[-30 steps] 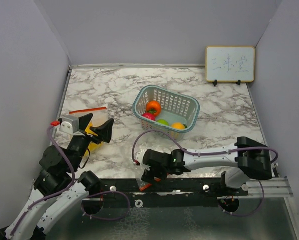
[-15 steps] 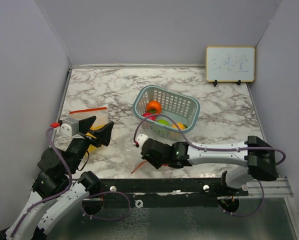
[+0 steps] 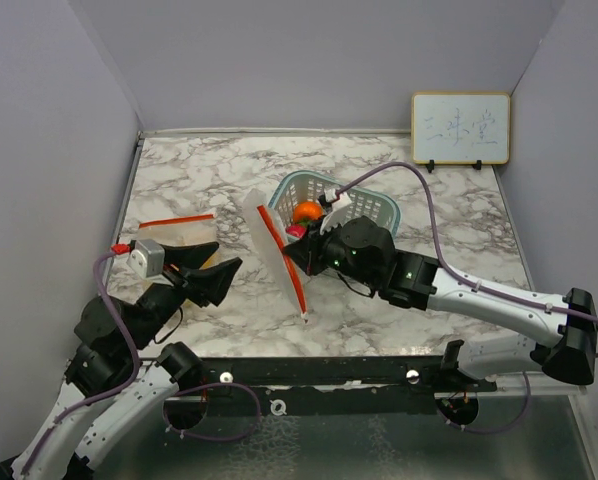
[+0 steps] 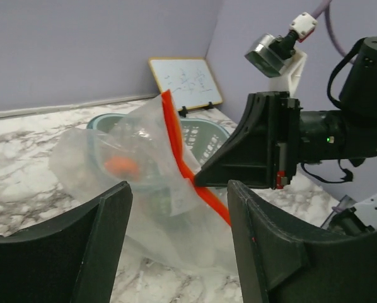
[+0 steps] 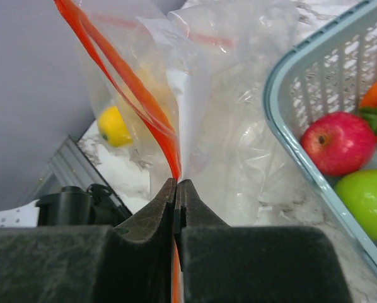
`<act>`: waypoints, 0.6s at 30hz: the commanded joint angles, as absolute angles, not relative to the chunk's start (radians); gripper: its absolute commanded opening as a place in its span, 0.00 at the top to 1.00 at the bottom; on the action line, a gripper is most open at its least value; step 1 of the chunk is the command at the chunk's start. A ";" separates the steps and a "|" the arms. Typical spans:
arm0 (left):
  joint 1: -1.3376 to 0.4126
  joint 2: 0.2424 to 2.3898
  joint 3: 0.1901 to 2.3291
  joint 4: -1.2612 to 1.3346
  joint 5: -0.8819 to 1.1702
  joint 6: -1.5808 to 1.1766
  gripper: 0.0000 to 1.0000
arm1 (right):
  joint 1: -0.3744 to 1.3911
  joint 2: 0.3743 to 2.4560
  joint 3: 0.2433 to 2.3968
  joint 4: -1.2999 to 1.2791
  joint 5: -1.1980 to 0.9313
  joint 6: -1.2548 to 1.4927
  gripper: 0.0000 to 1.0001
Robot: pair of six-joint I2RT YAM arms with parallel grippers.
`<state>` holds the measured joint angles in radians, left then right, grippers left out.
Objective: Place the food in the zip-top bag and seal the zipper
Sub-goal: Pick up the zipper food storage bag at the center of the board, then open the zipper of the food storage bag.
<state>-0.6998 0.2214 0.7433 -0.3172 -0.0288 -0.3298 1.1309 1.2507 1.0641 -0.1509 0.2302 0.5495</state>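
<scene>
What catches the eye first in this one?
A clear zip-top bag held upright mid-table, pinched at its orange-red zipper by the shut right fingers. Right beside it, the teal basket holds red, green and orange food; the open left fingers face it from the left.

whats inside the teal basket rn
A red apple, green fruit and an orange one show in the basket. The right arm covers its near part from above; more may hide there.

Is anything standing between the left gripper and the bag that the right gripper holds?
Nothing visible does. The left gripper is open, and only table surface lies between it and the zip-top bag, pinched at its zipper by the right gripper.
</scene>
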 commanded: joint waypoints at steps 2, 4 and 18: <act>-0.695 0.214 0.663 -0.197 0.107 -0.435 0.28 | 1.125 1.244 1.045 0.041 0.035 0.578 0.98; -0.696 0.222 0.614 -0.143 0.119 -0.471 0.20 | 1.124 1.248 1.046 0.080 -0.026 0.580 0.98; -0.696 0.260 0.480 0.090 0.082 -0.509 0.27 | 1.123 1.230 1.021 0.172 -0.292 0.614 0.98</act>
